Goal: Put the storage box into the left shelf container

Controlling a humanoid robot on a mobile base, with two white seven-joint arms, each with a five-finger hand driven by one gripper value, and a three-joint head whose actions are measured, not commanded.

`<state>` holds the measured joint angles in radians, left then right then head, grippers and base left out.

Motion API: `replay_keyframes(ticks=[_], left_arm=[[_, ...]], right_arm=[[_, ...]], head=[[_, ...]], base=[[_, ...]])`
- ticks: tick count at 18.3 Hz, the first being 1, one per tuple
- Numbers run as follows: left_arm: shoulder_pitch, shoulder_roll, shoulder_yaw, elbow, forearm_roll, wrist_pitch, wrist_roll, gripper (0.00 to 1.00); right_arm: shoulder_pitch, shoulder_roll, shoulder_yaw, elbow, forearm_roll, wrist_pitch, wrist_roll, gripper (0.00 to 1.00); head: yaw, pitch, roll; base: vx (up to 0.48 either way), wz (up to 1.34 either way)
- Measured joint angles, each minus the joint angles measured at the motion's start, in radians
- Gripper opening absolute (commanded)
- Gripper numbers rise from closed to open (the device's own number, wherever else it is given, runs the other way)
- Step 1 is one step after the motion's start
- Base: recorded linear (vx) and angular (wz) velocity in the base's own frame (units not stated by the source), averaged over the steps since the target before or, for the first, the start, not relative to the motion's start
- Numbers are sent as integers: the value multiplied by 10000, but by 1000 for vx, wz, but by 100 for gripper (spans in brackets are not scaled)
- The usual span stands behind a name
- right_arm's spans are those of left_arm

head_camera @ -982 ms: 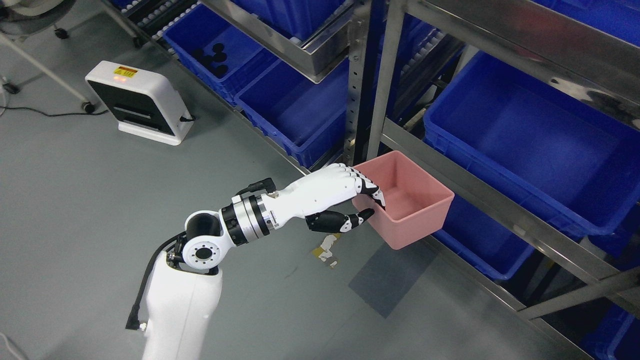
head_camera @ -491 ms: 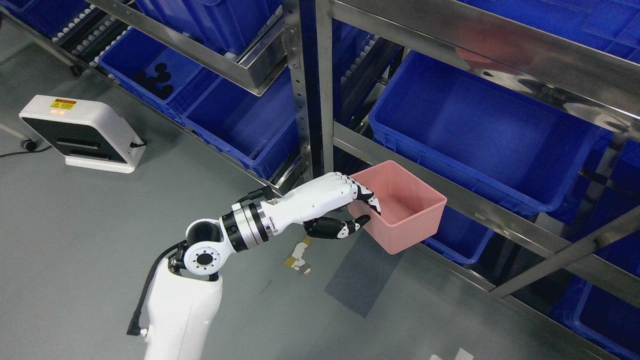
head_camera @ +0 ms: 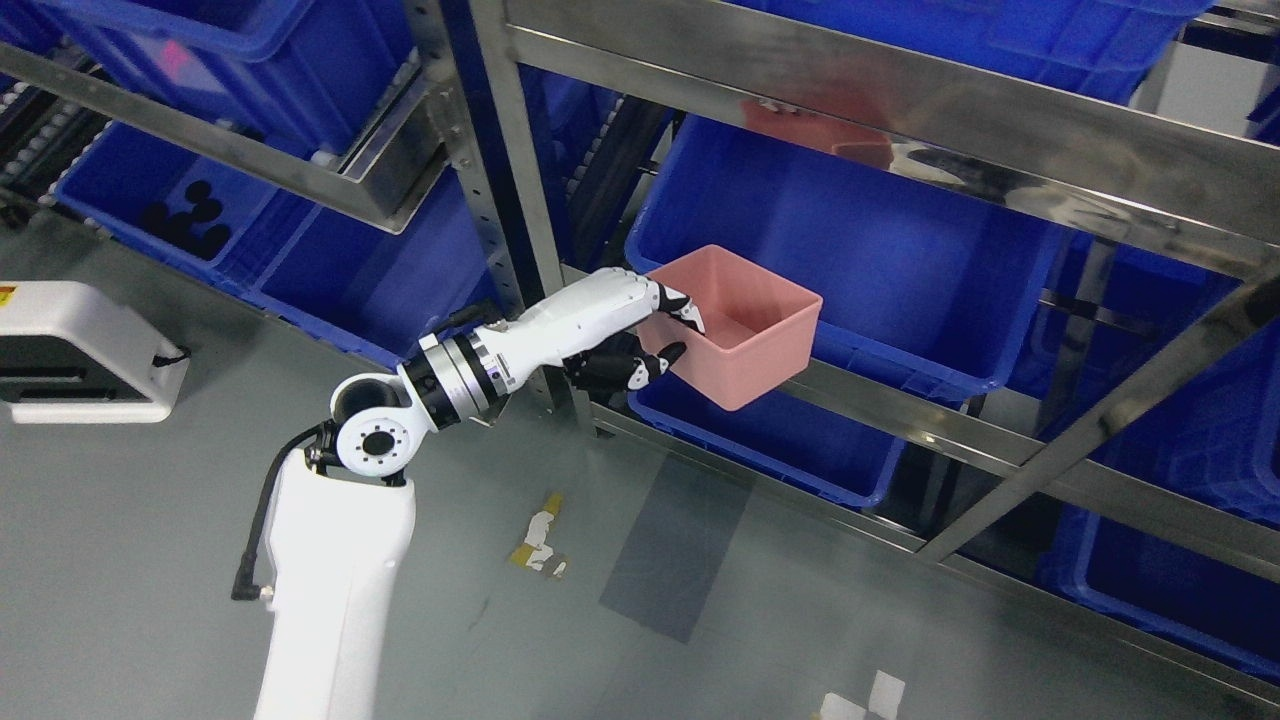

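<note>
Left hand: clamped on the near wall of the storage box, four fingers hooked over the rim and inside, thumb pressed against the outer face. Right hand: not seen.
Storage box: pink, open-topped, nothing visible in it; held in the air, roughly level, in front of the shelf opening, its far side overlapping the front lip of the big blue container.
Blue container: on the middle tier, apparently empty, mouth open to the front and above; a steel rail runs across just over it.
Shelf upright: just behind the forearm, close to the wrist.
Step in hand, as judged: carrying the box over the lip and into the container.
How to do it well: keep the box level, lift the base clear of the lip, stay under the rail, advance inward before lowering.
Grip caution: a one-wall pinch lets the box swing; move slowly, release only once the base rests.
Arm caution: keep the wrist off the upright.
Doubt: whether this container is the "left" one cannot be settled from this view.
</note>
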<state>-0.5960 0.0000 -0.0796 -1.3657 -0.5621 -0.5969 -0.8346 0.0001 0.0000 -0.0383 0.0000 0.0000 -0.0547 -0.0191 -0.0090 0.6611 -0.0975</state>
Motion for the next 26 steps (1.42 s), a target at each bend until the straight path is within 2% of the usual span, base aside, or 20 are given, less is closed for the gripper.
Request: replay_keyframes(ticks=[8,9,10,12,16,17,19,23,26], left_arm=[[-1333,0,475,2204,-1252,962,549,7],[-1410,0,550,2400,-1322,1021,593,12],[-1468,0,626,2584,-1379,1116,657,25],[-1555,0,751,2883,-1472,1345,940,58],[-1647,-1,964,3386,-1736,1758,1646,84],[-1651,-1,1012,3489,-1777,1777,1709,87],[-1612,-1,1085,3584,-1796,1805,1776,98],[-983,0,1194,3568,-1368,1895,1898,99],[-394,0,1313,3466,-217,1957,2761,99]], right_arm=[[-1,0,0,0,0,1,0,99],[0,0,0,0,0,0,0,99],[-1,0,0,0,0,1,0,99],[-1,0,0,0,0,0,0,99],[0,0,0,0,0,1,0,99],[0,0,0,0,0,0,0,99],[0,0,0,0,0,1,0,99],[-1,0,0,0,0,1,0,99],[0,0,0,0,0,1,0,99]], head=[[0,0,0],[0,0,0],[0,0,0],[0,-1,0],[0,-1,0],[0,-1,0],[0,-2,0],[0,-2,0],[0,-2,0]], base=[[74,-456],[79,-449],[79,-460],[70,-440],[68,-455],[69,-332],[60,-296],[41,-201],[18,-74]])
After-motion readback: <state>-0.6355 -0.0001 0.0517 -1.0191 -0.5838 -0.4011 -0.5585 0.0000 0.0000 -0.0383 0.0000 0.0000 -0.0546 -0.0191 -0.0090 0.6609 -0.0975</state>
